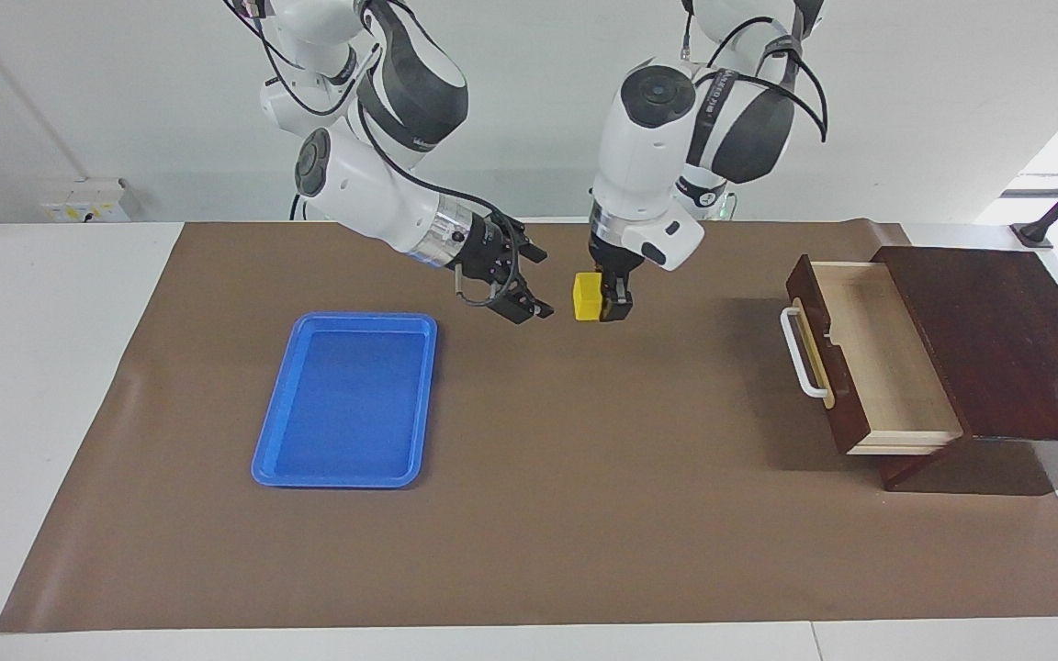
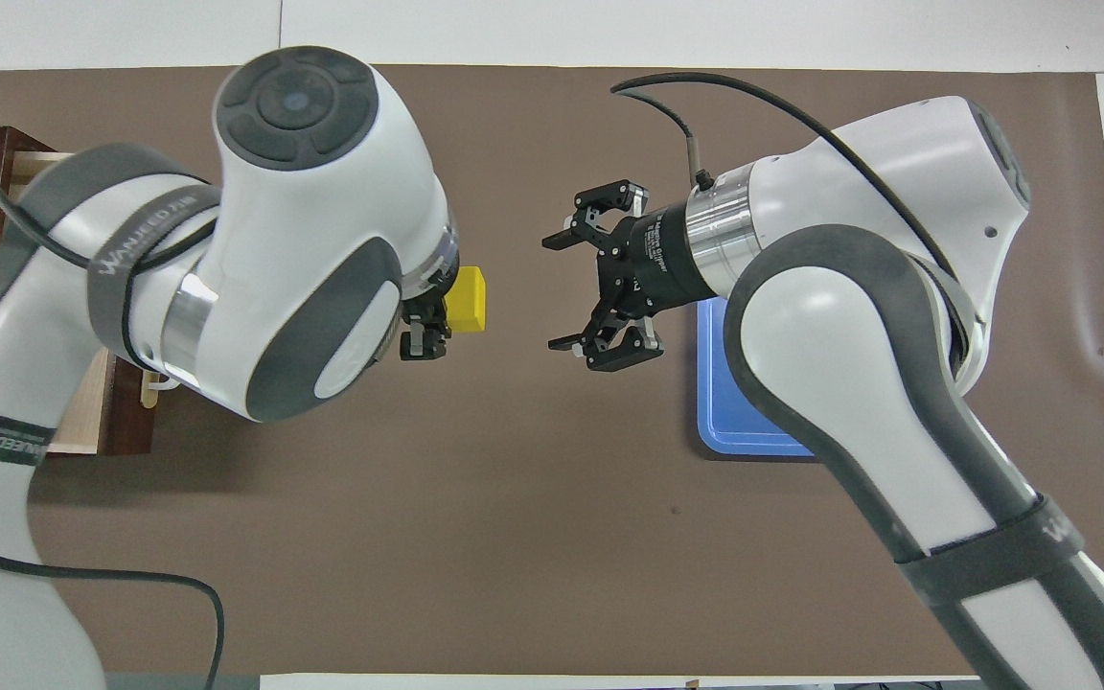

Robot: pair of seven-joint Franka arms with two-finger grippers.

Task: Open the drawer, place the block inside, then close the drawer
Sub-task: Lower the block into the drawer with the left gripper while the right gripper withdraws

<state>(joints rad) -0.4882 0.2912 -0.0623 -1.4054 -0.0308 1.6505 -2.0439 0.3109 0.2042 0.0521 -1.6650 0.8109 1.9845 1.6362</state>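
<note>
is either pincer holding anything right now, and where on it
The left pincer holds the yellow block by its sides, above the mat. The right pincer is open and empty.
</note>
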